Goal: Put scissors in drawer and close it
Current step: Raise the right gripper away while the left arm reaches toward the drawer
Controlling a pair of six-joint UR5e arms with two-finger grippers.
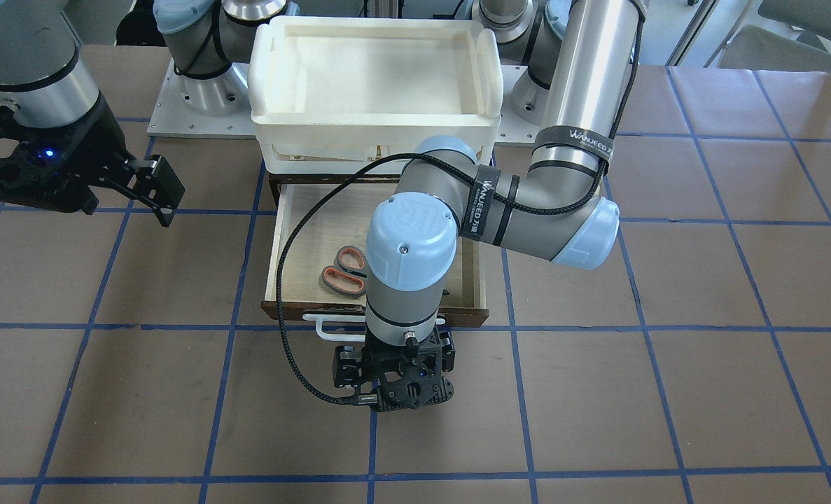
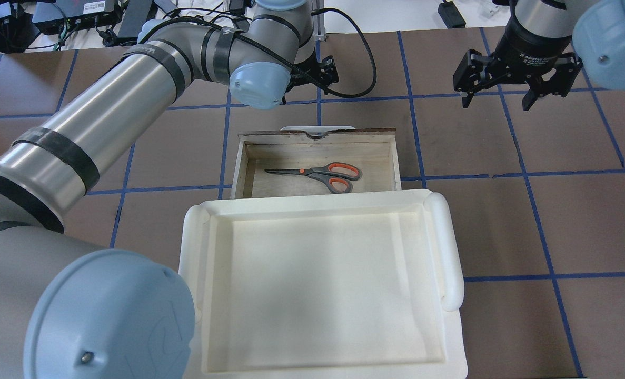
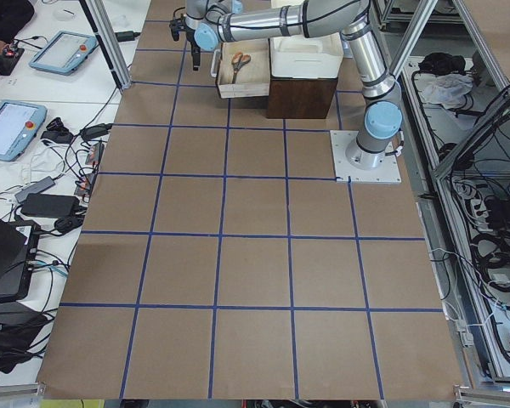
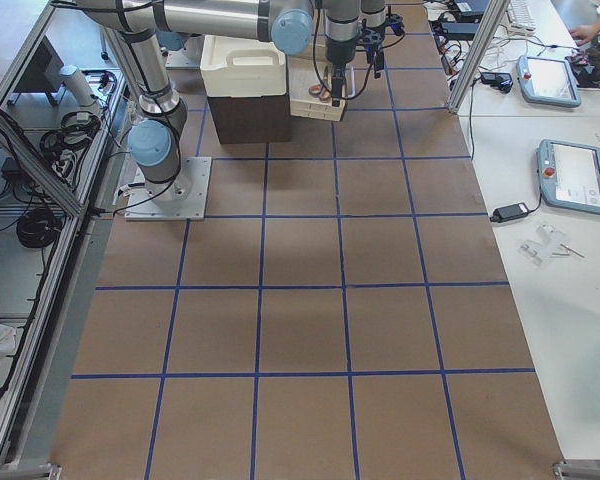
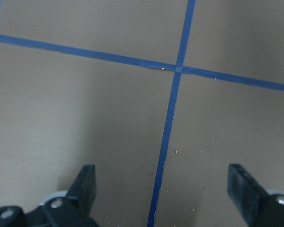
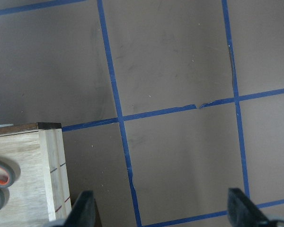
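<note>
Was a robotics lab. Had robot arms [image 2: 107,116] bolted to a table [image 3: 255,272] gridded in blue tape [image 3: 195,176], with teach pendants [image 3: 8,129], loose cables [image 3: 491,252] and aluminium framing [image 3: 109,47] alongside.

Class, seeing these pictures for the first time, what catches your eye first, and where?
The orange-handled scissors lie flat in the open drawer, which juts from under the white tray. The left gripper hangs open just past the drawer's front; the right gripper hangs open, off to one side.
</note>
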